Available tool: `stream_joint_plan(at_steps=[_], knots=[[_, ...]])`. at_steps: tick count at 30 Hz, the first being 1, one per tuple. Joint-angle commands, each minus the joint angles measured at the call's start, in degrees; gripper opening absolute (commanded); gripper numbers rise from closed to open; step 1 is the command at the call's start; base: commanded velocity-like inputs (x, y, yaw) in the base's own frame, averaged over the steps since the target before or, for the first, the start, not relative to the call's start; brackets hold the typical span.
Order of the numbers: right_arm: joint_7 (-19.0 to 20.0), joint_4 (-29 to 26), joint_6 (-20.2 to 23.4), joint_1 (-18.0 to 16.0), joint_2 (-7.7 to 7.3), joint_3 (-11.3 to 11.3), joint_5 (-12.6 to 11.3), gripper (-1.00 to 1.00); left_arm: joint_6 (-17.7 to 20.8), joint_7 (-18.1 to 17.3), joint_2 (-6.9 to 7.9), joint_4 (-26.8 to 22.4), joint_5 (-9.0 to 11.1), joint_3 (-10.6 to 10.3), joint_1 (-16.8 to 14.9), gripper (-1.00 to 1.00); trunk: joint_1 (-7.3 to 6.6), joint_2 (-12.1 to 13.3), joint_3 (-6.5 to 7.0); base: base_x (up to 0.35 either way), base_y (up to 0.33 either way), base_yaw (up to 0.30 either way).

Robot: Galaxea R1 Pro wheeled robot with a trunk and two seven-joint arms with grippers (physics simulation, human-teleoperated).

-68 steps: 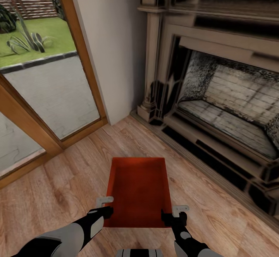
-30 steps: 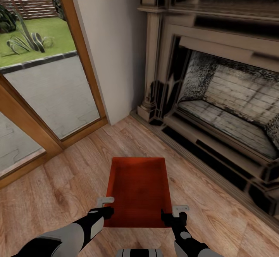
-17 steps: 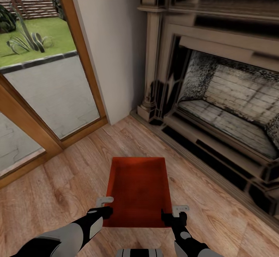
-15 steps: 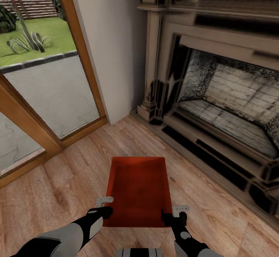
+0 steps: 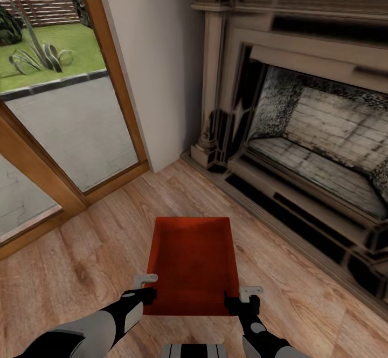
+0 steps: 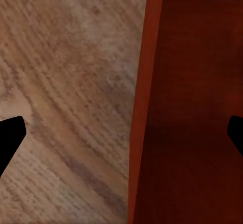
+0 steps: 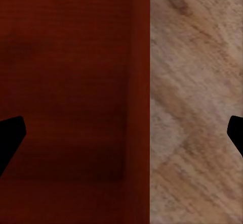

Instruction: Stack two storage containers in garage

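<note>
Orange-red lidless plastic storage container [image 5: 193, 263] looks light and stiff; I'd grip its long walls, which my left gripper [image 5: 145, 287] and right gripper [image 5: 247, 296] straddle, fingers spread.

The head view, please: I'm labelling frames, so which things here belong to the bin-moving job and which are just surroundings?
Part of the job:
- orange-red bin, on the wood floor
- left gripper at its near left corner
- right gripper at its near right corner

Just surroundings:
- brick fireplace
- wood-framed glass door
- white wall
</note>
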Motion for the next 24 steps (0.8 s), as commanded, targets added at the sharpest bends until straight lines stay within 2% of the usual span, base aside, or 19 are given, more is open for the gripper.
stream_joint_plan(at_steps=[1,6,13,24], knots=[[-0.5,0.06,-0.05,-0.03,0.01,0.31,0.22,1.0,-0.14,0.16,-0.02,0.04,0.56,-0.46,-0.03,1.0,-0.01,-0.01,-0.03,0.0,0.0,0.0],[-0.5,0.06,-0.05,-0.03,-0.01,0.26,-0.04,1.0,-0.14,0.16,-0.02,0.04,0.56,-0.46,-0.03,1.0,-0.01,-0.01,-0.03,0.0,0.0,0.0],[-0.5,0.06,-0.05,-0.03,-0.14,0.3,-2.79,1.0,-0.14,0.16,-0.02,0.04,0.56,-0.46,-0.03,1.0,-0.01,-0.01,-0.03,0.0,0.0,0.0],[-0.5,0.06,-0.05,-0.03,-0.58,0.4,-3.05,1.0,-0.14,0.16,-0.02,0.04,0.56,-0.46,-0.03,1.0,-0.01,-0.01,-0.03,0.0,0.0,0.0]])
